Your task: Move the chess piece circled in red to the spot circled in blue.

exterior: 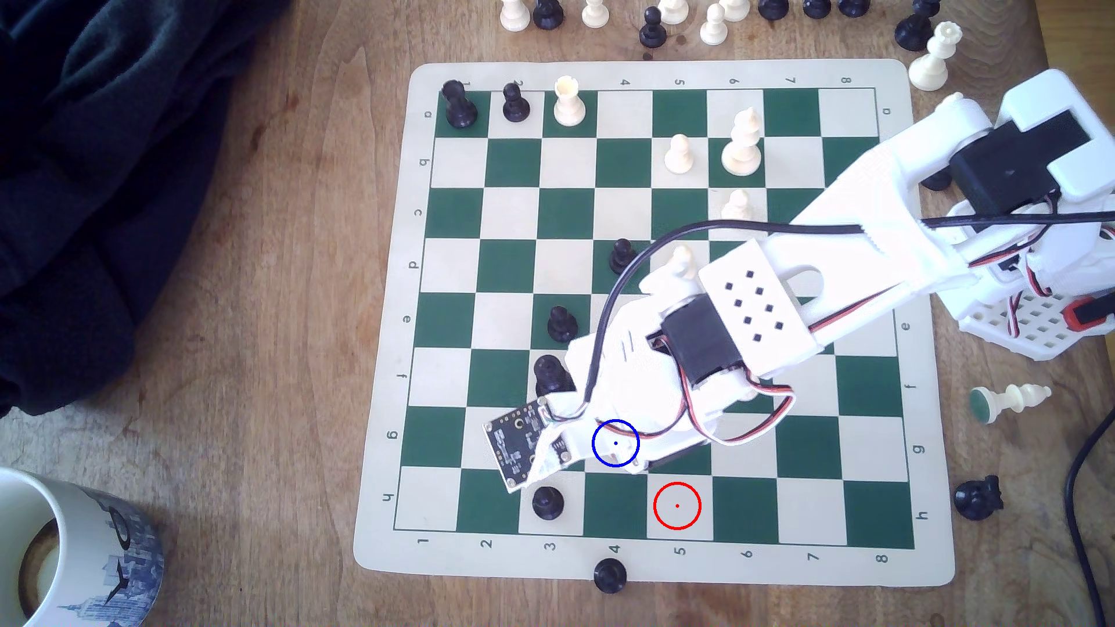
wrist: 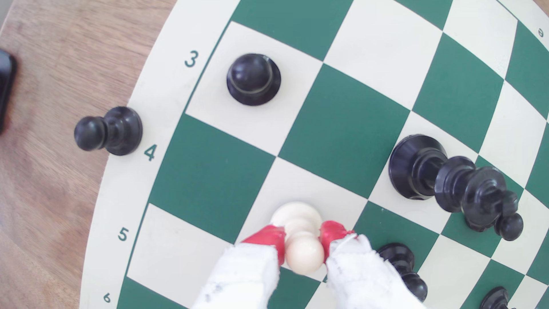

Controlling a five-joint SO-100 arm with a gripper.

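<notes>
The smooth cream plastic pawn (wrist: pixel 300 234), ball-headed with a flared round base, stands on a cream square of the flat vinyl board (wrist: pixel 341 124). The gripper (wrist: pixel 303 237) pinches its narrow neck between two red-tipped fingers (wrist: pixel 267 237) wrapped in white cloth.

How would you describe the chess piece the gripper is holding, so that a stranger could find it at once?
Follow the white arm down to its red-tipped gripper over the green-and-cream board. Between the fingertips stands a cream-white pawn on a cream square. Every nearby piece is black.
</notes>
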